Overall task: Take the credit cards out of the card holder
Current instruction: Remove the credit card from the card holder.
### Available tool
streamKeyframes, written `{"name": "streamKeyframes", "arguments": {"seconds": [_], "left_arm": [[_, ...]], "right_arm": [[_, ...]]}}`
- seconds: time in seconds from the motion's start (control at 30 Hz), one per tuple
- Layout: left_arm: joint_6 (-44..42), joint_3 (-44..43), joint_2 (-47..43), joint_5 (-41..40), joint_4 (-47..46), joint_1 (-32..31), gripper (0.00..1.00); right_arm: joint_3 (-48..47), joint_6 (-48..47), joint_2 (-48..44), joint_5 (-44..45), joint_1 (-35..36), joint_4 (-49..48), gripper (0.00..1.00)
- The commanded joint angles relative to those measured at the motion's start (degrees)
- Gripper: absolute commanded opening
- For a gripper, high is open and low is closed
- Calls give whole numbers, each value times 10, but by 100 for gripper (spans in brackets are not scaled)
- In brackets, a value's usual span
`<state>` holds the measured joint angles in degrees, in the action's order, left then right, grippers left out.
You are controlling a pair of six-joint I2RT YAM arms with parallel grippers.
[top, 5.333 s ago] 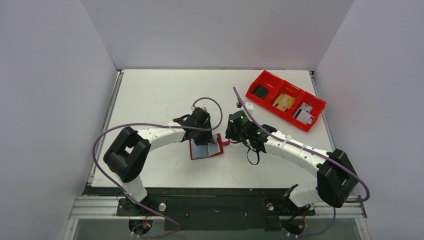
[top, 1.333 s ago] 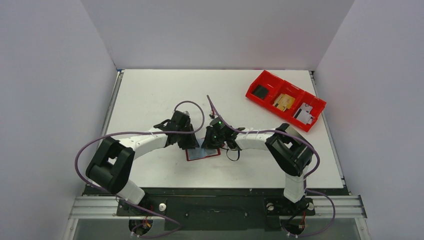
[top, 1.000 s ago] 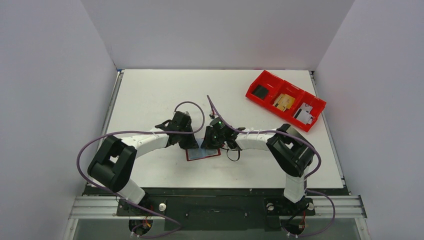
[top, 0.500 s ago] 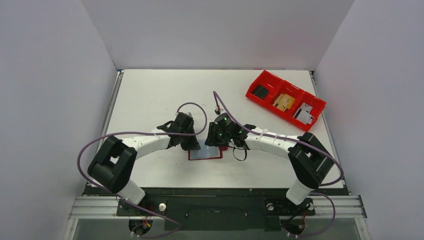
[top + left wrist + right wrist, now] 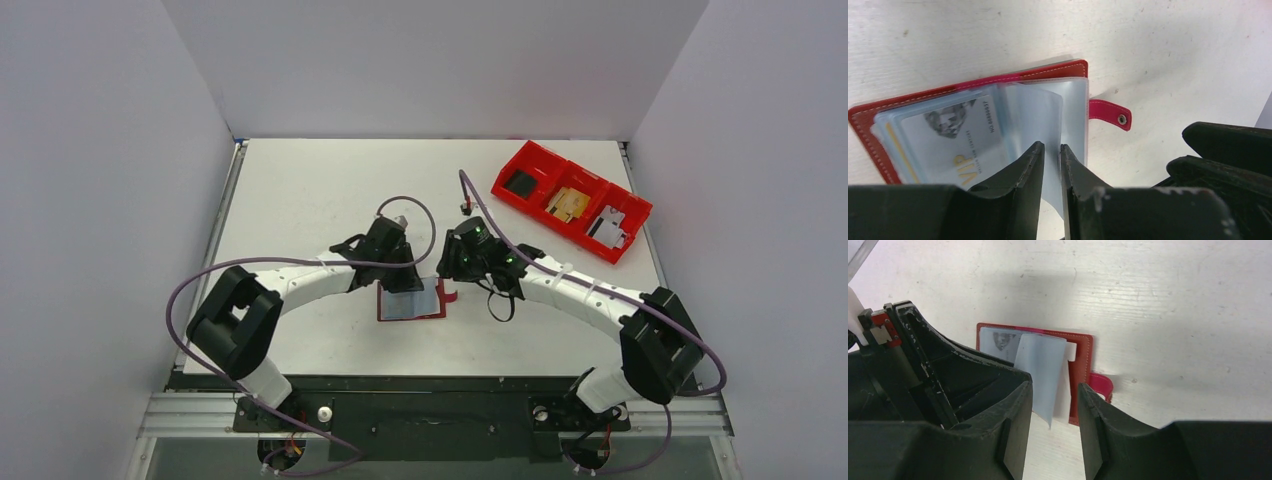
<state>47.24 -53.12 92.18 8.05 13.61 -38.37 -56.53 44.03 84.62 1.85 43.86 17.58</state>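
One pale blue-grey plastic sleeve page is between the left gripper's fingers, tilted up over the open card holder, in which a VIP card is seen sleeved. The right gripper is held unclenched just beside the card holder's strap.

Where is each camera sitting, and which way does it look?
Top camera: high behind the arms, looking down at the table; the left arm, right arm, wallet and red bin show.
Left wrist camera: on the left arm, looking past the left gripper at the open wallet.
Right wrist camera: on the right arm, looking past the right gripper at the wallet and the left gripper.
Shared: all three see the wallet; both wrist views see its pale sheet.
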Motion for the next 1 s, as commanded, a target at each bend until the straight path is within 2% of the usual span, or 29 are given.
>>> {"name": "streamKeyframes", "arguments": {"seconds": [0.0,0.33,0.5,0.67,0.97], "left_arm": [[-12,-40,25,12,-24,-14,17],[-11,-68,85,28,-34,-28,24],[-13,-78,93,25,-35,-31,35],[-20,-82,73,21,-32,-30,50],[-29,-72,14,-2,-14,-13,55]], "right_arm": [[22,-8,-41,34,-8,12,35],[46,-4,-67,39,-12,17,35],[47,-4,-65,35,-13,16,35],[45,-5,-62,31,-13,14,35],[33,1,-60,9,-10,6,35]]}}
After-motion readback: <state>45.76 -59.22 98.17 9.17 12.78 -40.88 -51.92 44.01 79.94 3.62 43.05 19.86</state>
